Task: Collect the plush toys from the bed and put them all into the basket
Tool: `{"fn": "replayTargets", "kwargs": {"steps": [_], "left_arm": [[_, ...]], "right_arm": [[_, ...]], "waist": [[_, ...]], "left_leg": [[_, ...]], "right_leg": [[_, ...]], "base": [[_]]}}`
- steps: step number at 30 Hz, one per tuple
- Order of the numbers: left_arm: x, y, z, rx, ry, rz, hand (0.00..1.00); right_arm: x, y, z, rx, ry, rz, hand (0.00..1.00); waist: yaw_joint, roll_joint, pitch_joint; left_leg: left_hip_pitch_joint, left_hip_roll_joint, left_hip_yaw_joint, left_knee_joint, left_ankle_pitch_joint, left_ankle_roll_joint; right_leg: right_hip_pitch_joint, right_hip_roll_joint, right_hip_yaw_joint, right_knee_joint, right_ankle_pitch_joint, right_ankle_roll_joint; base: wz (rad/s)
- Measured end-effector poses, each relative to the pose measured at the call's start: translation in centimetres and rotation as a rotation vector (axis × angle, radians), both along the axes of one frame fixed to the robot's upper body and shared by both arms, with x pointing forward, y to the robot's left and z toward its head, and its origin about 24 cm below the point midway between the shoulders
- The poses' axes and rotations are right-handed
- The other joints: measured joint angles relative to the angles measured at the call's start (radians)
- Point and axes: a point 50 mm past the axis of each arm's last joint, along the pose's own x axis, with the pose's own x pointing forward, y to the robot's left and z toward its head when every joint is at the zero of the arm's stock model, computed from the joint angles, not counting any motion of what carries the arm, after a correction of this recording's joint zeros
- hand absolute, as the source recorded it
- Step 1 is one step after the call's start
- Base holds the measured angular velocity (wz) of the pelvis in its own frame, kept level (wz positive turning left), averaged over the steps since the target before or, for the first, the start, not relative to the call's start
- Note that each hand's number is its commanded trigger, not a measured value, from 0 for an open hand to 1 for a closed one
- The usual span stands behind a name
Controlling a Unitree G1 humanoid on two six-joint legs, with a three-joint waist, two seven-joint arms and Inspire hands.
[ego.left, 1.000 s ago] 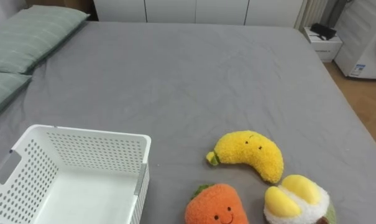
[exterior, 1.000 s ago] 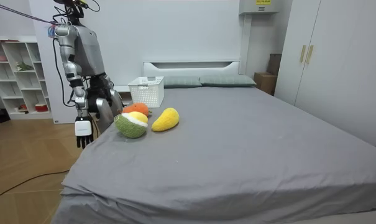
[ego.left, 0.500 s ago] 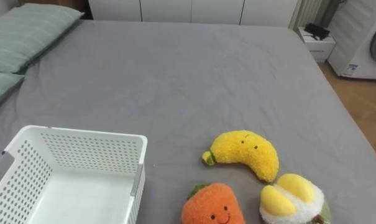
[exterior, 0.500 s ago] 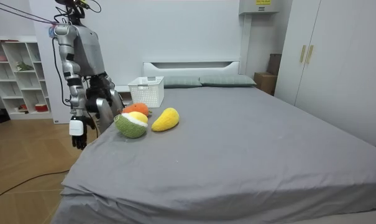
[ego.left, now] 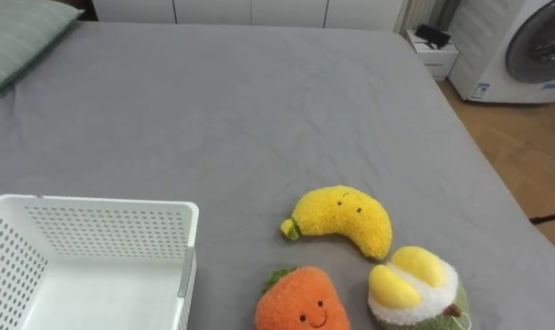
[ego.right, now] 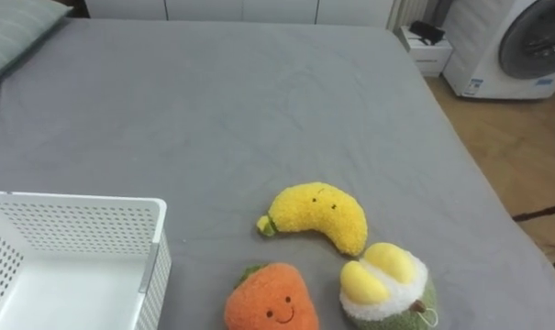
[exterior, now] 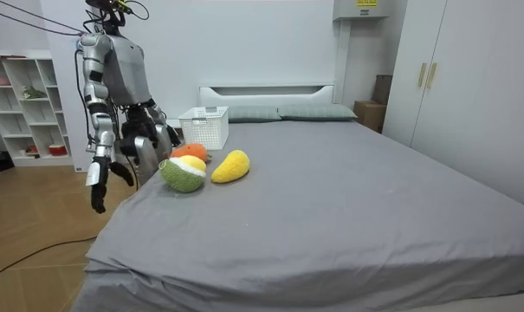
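Three plush toys lie close together on the grey bed (ego.left: 240, 119): a yellow banana (ego.left: 341, 218), an orange carrot with a face (ego.left: 300, 301) and a round green, white and yellow fruit (ego.left: 413, 286). A white perforated basket (ego.left: 103, 213) stands empty to their left. In the room view I stand at the bed's side on the room view's left, beside the toys (exterior: 230, 166) and the basket (exterior: 204, 127). My right hand (exterior: 96, 176) hangs beside me over the floor, fingers relaxed and holding nothing.
A green pillow (ego.left: 20, 32) lies at the far left of the bed. Beyond the far edge stand a white box (ego.left: 433, 53) and a washing machine (ego.left: 525, 50) on wooden floor. The room view shows a shelf unit (exterior: 28, 104) and wardrobes (exterior: 469, 87).
My head camera has turned right, so the whole eye view slid left. My right arm swung back, away from the bed. The toys and basket have kept their places.
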Motion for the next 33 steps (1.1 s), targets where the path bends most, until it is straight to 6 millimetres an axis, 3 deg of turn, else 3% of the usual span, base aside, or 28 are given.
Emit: {"fn": "replayTargets", "kwargs": {"steps": [6,15,23,28,33], "left_arm": [[-0.2,0.1,0.1,0.000,-0.017,-0.003,0.00],[-0.2,-0.2,0.0,-0.008,-0.042,-0.015,0.00],[0.2,-0.7,-0.1,-0.020,-0.060,-0.052,0.00],[0.5,-0.7,0.0,-0.018,-0.075,-0.061,0.00],[0.5,-0.8,0.0,-0.021,-0.068,-0.070,0.00]], "right_arm": [[3.8,-1.1,1.5,-0.107,-0.154,0.045,0.00],[8.8,-2.0,4.7,-0.254,-0.399,0.108,0.00],[13.5,-1.2,9.8,-0.379,-0.671,0.213,0.00],[15.1,-0.1,12.0,-0.413,-0.775,0.304,0.00],[15.6,0.7,12.1,-0.399,-0.786,0.349,0.00]], "waist": [[0.007,0.000,0.0005],[0.022,0.026,0.0011],[0.024,0.029,0.0001],[0.030,0.027,-0.0012],[0.033,0.027,-0.0034]], "left_leg": [[-0.014,0.000,0.009,-0.001,-0.002,0.003],[-0.021,-0.001,0.017,-0.003,-0.002,0.004],[-0.021,-0.001,0.022,0.001,-0.002,0.004],[-0.021,-0.001,0.022,0.001,-0.002,0.004],[-0.020,-0.001,0.022,0.001,-0.002,0.004]], "right_leg": [[-0.019,0.001,0.008,-0.003,0.004,0.004],[-0.028,0.000,0.010,-0.002,0.005,0.004],[-0.033,0.000,0.013,-0.001,0.005,0.005],[-0.033,0.000,0.017,0.000,0.005,0.006],[-0.033,0.001,0.018,0.000,0.006,0.006]], "base": [[-0.04],[-0.01],[0.00],[0.00],[0.00]]}}
